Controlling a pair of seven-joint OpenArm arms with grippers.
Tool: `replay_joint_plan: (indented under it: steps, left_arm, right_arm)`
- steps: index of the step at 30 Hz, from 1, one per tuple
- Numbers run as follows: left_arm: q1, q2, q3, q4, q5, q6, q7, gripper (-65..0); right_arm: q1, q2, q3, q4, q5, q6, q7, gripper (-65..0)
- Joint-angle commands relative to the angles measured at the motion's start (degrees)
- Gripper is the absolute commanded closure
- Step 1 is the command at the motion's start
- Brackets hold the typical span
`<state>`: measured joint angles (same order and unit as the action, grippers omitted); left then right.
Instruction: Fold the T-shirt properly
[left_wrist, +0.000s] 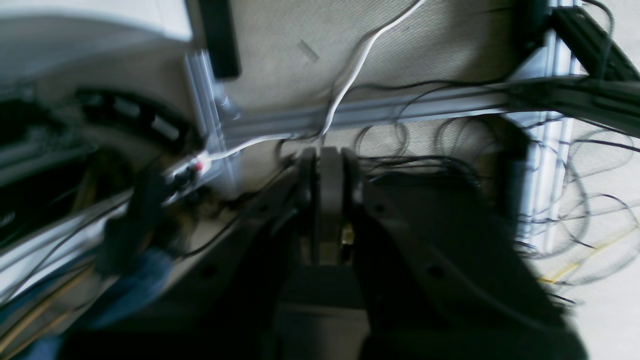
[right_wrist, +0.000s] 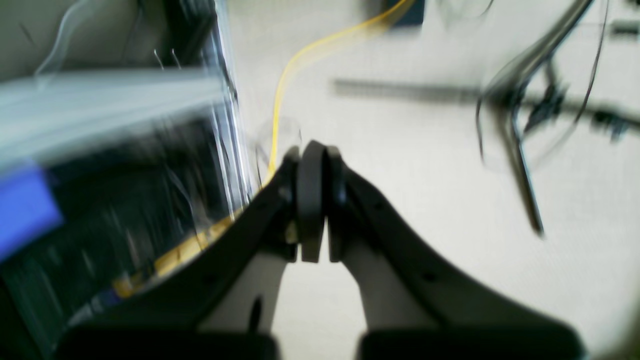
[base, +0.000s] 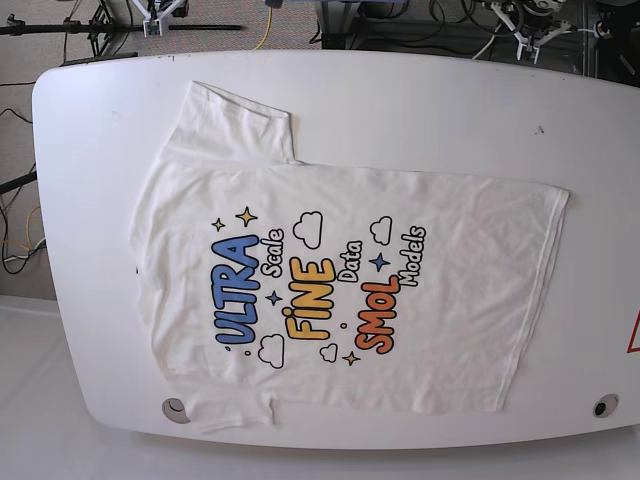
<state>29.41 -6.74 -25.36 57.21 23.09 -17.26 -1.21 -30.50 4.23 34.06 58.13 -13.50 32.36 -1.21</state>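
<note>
The left gripper (left_wrist: 329, 160) has its jaws pressed together with nothing between them, and its wrist view looks down on a pale floor, an aluminium frame rail (left_wrist: 400, 107), a white cable (left_wrist: 360, 60) and a tangle of thin black wires (left_wrist: 565, 200). The right gripper (right_wrist: 314, 160) is likewise closed on nothing, its dark fingers meeting over pale flooring, with a yellow cable (right_wrist: 300, 55) trailing away behind them and a blurred dark stand leg (right_wrist: 520, 150) off to one side. Both wrist views are smeared, so finer detail is lost.

In the base view neither gripper shows over the work surface. The T-shirt (base: 340, 285) lies spread flat and face up on the white table (base: 420, 95), unfolded, collar end toward the view's left and hem toward the right. One sleeve reaches toward the far edge, the other toward the near edge, its tip close to the rim. The blue, yellow and orange lettering sits in the middle of the chest, reading sideways. No container appears in any view.
</note>
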Motion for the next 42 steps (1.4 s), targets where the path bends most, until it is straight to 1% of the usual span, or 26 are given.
replay_joint_plan:
  steps: [1, 5, 7, 15, 17, 25, 29, 35, 37, 42]
  left_arm:
    - [1.3, -0.5, 0.0, 1.3, 0.6, 0.1, -0.9, 0.0]
    - [2.7, -1.4, 0.1, 2.9, -0.5, 0.0, -1.0, 0.0]
    - [3.9, -2.0, -0.3, 2.5, -1.4, -0.1, -1.2, 0.0]
    - [8.6, -3.7, 0.2, 10.0, -5.8, -0.4, -1.2, 0.0]
    - [10.9, -3.9, 0.4, 14.2, -7.0, -0.6, -0.8, 0.0]
    - [15.0, -3.8, 0.4, 22.1, -11.3, -1.0, 0.7, 0.0]
    - [15.5, -3.1, 0.2, 25.0, -14.0, -3.4, 2.5, 0.0]
    - [16.0, -2.9, 0.1, 27.6, -15.0, -6.4, 2.9, 0.0]
    - [16.9, -2.6, 0.0, 30.4, -14.3, -8.8, 3.8, 0.0]
    - [18.0, -2.2, -0.2, 34.2, -13.9, -9.6, 4.3, 0.0]
  right_arm:
    - [-1.8, 0.1, -0.1, 2.6, 1.1, 0.5, 0.2, 0.0]
    - [-3.9, 0.2, -1.4, 6.0, 3.4, 0.6, 0.0, 0.0]
    - [-5.3, 0.7, -2.6, 8.6, 5.8, 0.6, 0.3, 0.0]
    - [-10.0, 1.0, -5.1, 15.5, 9.2, 0.6, 0.5, 0.0]
    - [-13.0, 1.5, -3.9, 18.1, 11.3, 1.2, 0.3, 0.0]
    - [-16.7, 2.2, -2.8, 23.1, 13.7, 2.2, 0.4, 0.0]
    - [-19.2, 2.3, -0.3, 26.6, 17.4, 2.6, 0.3, 0.0]
    - [-20.7, 2.4, 1.8, 30.6, 21.2, 2.9, -0.1, 0.0]
    - [-22.0, 2.3, 1.6, 34.8, 24.2, 2.3, -0.9, 0.0]
    - [-22.9, 2.3, 0.7, 38.7, 25.7, 2.2, -1.5, 0.0]
